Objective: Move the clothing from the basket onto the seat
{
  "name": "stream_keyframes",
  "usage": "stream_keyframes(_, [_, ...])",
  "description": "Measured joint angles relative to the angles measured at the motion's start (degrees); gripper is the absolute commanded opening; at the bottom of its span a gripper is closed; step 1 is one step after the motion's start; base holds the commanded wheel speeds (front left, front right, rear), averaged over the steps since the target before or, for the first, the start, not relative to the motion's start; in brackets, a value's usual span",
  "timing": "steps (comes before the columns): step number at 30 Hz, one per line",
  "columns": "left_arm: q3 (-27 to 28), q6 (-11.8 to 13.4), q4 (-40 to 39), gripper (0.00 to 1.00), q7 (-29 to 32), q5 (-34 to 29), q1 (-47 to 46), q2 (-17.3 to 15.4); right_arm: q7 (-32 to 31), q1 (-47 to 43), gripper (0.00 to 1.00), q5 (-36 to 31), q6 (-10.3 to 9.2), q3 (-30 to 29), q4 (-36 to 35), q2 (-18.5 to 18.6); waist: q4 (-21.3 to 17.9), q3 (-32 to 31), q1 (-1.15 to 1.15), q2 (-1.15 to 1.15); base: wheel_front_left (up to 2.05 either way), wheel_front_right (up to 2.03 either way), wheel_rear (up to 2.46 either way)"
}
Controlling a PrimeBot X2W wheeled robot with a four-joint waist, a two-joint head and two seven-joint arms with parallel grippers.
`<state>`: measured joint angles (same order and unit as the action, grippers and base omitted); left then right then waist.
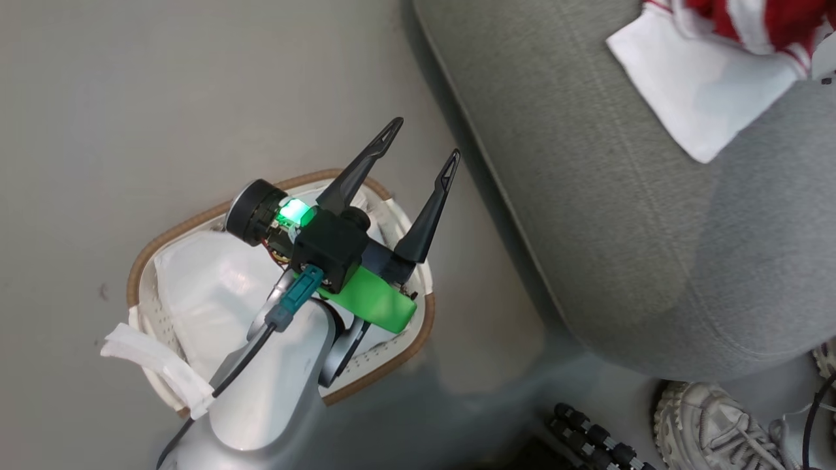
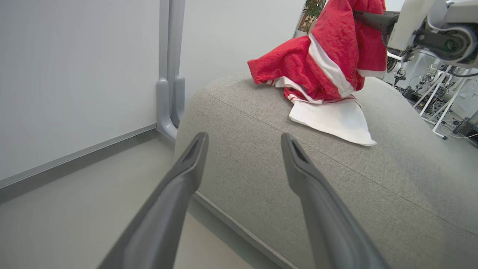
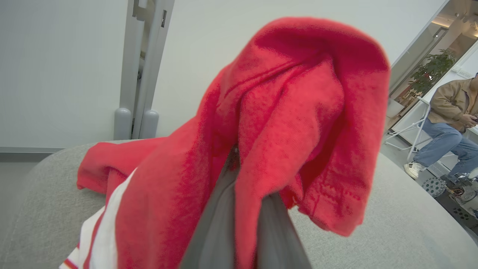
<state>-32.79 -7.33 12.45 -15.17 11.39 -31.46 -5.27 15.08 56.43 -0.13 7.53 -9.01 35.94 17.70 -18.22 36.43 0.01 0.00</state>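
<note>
The clothing (image 3: 291,123), a red bundle with white trim, hangs bunched over the right tool (image 3: 233,175), whose two fingers are clenched together inside the cloth. Its lower folds and a white panel (image 2: 336,119) lie on the seat (image 2: 261,160), well in from the rounded front edge, while the upper part is held up off the cushion. The job looks close to done for this load: only the letting go is left.

The main risk, as I judge it, is in that release. The fabric is draped right over the fingers, so it may cling when they part and get dragged back toward the edge as the arm pulls away; lifting straight out would lessen that.

The left tool (image 1: 425,137) is spread wide and grasps nothing, poised above the basket (image 1: 150,254) with its fingers aimed at the seat. The basket stands on the floor (image 1: 130,98) just beside the seat and shows its white liner (image 1: 209,287), but the left arm covers part of it, so a garment underneath could be missed. A pale shoe (image 1: 705,418) rests near the seat's corner, a thing to avoid when turning
</note>
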Motion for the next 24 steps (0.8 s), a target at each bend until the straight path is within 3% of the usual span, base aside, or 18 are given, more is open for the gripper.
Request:
stream_keyframes(14, [1.1, 0.0, -0.9, 1.00, 0.0, -0.6, -1.1, 0.7, 0.1, 0.8, 0.00, -1.0, -0.05, -0.9, 6.9, -2.2, 6.6, 7.5, 0.00, 0.00, 0.00, 0.00, 0.00])
stream_keyframes(15, [1.2, 0.0, -0.8, 1.00, 0.0, -0.6, -1.1, 0.8, 0.1, 0.7, 0.09, -1.0, -0.07, -1.2, 6.8, -2.2, 6.7, 7.5, 0.00, 0.00, 0.00, 0.00, 0.00])
stream_keyframes(16, [1.2, 0.0, -0.8, 1.00, 0.0, -0.6, -1.1, 0.8, 0.1, 0.4, 0.24, -1.1, -0.05, -1.3, 6.7, -2.3, 6.8, 7.3, 0.00, 0.00, 0.00, 0.00, 0.00])
stream_keyframes(17, [1.2, 0.0, -0.8, 1.00, 0.0, -0.6, -1.1, 0.9, 0.1, 0.1, 0.49, -1.1, -0.05, -1.6, 6.5, -2.4, 6.8, 7.1, 0.00, 0.00, 0.00, 0.00, 0.00])
stream_keyframes(18, [1.3, 0.0, -0.8, 1.00, 0.0, -0.6, -1.1, 0.9, 0.1, -0.5, 1.00, -1.1, -0.05, -1.9, 6.1, -2.5, 6.8, 6.7, -0.01, 0.00, 0.00, 0.00, 0.00])
stream_keyframes(24, [2.6, 0.0, -0.3, 1.00, 0.0, -0.3, -0.3, 1.0, 0.1, -4.8, 1.00, -0.2, -0.03, -2.4, 2.2, -3.8, 6.4, 3.6, -0.01, 0.00, 0.00, 0.00, 0.00])
